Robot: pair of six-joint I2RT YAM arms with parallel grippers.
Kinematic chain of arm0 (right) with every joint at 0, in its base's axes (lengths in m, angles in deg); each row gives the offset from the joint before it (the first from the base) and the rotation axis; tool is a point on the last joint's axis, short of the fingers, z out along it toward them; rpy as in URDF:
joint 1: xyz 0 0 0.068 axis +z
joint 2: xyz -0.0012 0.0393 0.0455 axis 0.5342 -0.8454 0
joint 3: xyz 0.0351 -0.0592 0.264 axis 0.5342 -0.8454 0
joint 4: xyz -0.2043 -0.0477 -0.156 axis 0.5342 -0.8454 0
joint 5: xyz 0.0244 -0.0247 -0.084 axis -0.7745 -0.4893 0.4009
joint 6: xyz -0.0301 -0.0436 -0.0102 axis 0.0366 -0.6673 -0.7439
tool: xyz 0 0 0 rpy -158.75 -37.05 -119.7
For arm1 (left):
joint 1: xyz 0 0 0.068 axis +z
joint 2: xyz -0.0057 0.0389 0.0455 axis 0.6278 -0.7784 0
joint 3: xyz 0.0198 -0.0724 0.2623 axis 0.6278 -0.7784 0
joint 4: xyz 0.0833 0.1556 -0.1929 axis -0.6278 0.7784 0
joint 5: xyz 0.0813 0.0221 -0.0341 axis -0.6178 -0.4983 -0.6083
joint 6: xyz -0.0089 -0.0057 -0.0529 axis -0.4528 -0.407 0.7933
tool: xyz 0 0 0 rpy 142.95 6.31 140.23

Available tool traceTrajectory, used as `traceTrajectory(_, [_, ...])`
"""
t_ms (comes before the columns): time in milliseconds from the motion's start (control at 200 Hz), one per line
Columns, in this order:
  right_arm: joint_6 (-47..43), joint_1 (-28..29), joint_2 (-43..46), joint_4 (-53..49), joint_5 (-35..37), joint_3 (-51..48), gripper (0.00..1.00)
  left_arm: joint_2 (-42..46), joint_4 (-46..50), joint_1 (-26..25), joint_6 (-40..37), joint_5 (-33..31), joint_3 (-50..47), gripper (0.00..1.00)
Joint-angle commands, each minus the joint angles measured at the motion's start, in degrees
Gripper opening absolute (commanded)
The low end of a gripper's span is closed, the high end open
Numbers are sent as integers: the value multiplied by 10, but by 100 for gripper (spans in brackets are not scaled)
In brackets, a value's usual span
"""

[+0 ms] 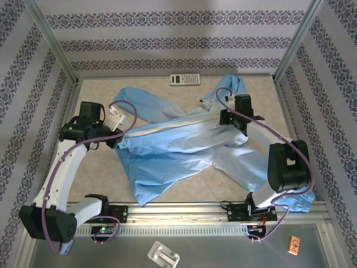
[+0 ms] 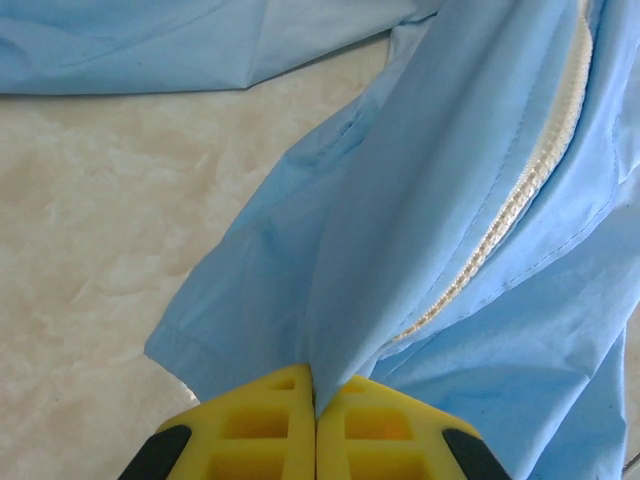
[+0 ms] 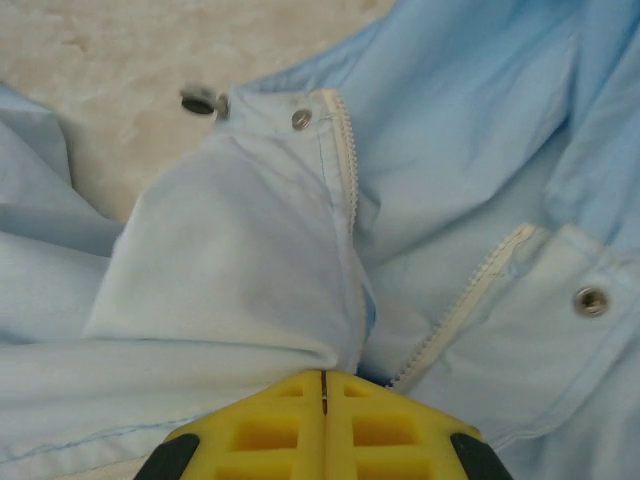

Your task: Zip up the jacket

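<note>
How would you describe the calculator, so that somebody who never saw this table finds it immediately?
On the beige table a large light-blue jacket lies spread. Beyond it, at the far edge by the patterned back wall, lies the calculator. It is a small, flat, pale rectangle, unlike the soft blue cloth near it.

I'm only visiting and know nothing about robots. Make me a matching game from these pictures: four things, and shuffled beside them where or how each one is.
Things
1. light-blue thin-fabric jacket
2. small pale-grey calculator
3. yellow-fingered left gripper
4. yellow-fingered right gripper

Places or states
A. shut on fabric near round metal snaps
B. lying at the table's far edge
C. spread across the table's middle
D. shut on fabric beside a hem corner

Pairs: 1-C; 2-B; 3-D; 4-A
</note>
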Motion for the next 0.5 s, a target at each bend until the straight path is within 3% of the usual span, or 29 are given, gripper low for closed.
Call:
traceTrajectory(0, [26,-24,3,54,-4,14,0,34,-17,-1,-16,-41,-21,0])
traceTrajectory(500, [-9,-103,-64,40,-15,105,0,116,1,-7,-16,-92,-72,0])
